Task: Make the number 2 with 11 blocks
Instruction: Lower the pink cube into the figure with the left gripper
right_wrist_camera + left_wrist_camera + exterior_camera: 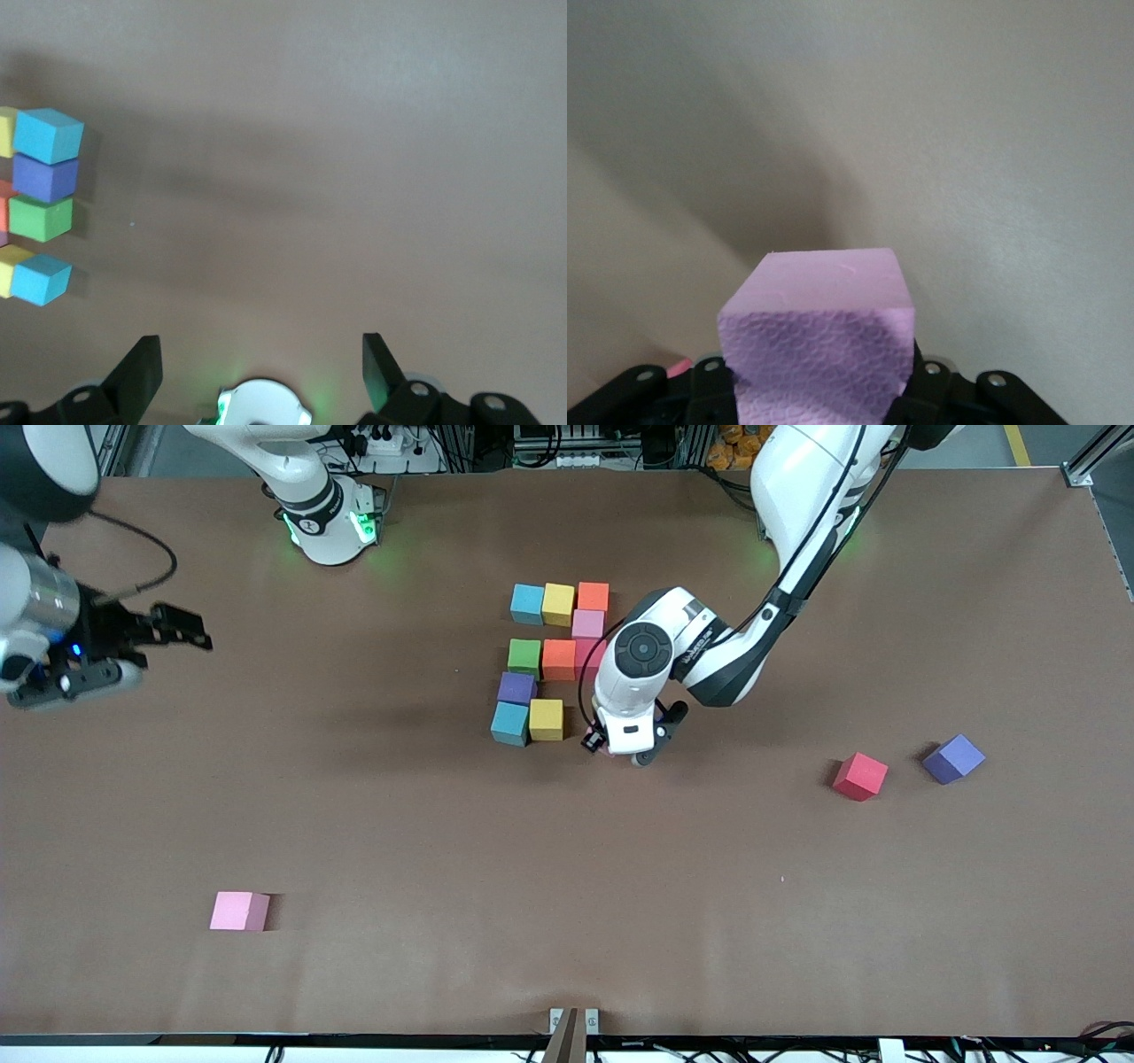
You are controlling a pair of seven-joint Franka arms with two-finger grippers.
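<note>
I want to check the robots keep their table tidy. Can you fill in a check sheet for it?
Surface: brown table, flat.
Job's things: ten blocks form most of a 2 mid-table, from the blue block down to the yellow block. A loose pink block, red block and purple block lie apart.
Clutter: nothing seen.
Grippers: left tool, beside the yellow block, shut on a light purple block. Right tool is moving, open, at the right arm's end of the table.
Cables: black cable loops at the right arm's wrist; another runs along the left arm.
Surroundings: metal frames and wiring past the robots' bases.
</note>
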